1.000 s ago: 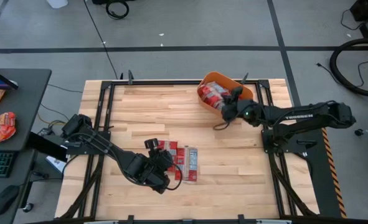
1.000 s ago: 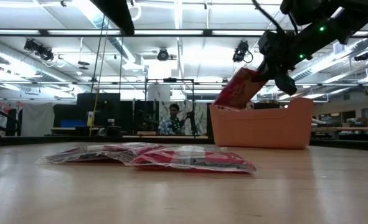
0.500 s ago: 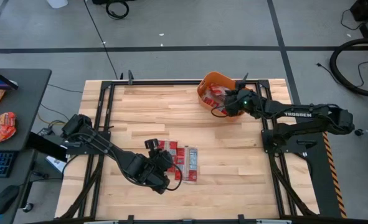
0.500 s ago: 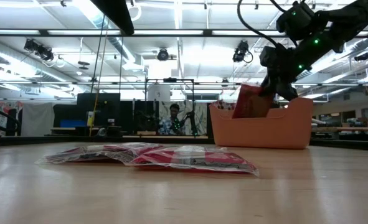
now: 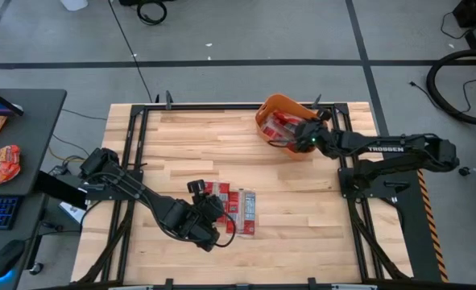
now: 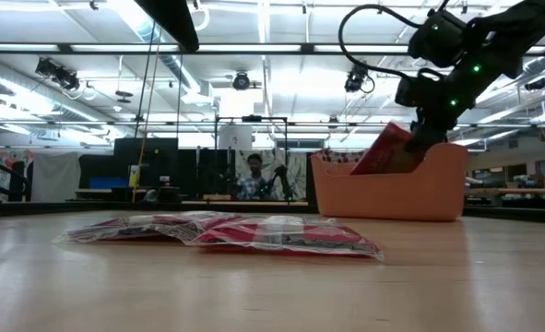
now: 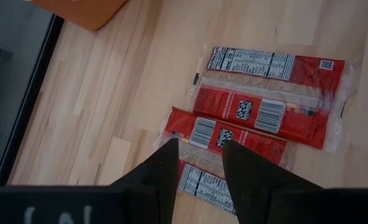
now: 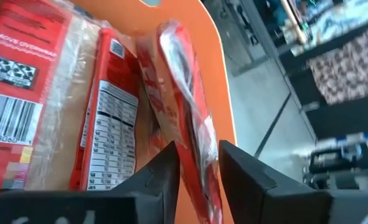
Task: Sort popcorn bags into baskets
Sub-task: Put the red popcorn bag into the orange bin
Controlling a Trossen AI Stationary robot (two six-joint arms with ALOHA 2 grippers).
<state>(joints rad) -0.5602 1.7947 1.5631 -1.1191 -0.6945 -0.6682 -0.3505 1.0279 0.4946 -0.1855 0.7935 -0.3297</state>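
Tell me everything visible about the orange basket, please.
The orange basket is a smooth plastic tub with sloping walls and a rolled rim. It stands upright at the table's far right part. Several red popcorn bags lie inside; one leans tilted above the rim, between the right gripper's fingers.

two dark, nearly black arms of rounded jointed segments. white "trossen" lettering along the right arm (image 5: 382,150). small green lights glowing near its wrist, a black cable looping above. left arm (image 5: 133,193) matte black, cables bunched at the wrist. flat, tapered black fingers (image 7: 165,171) on each hand.
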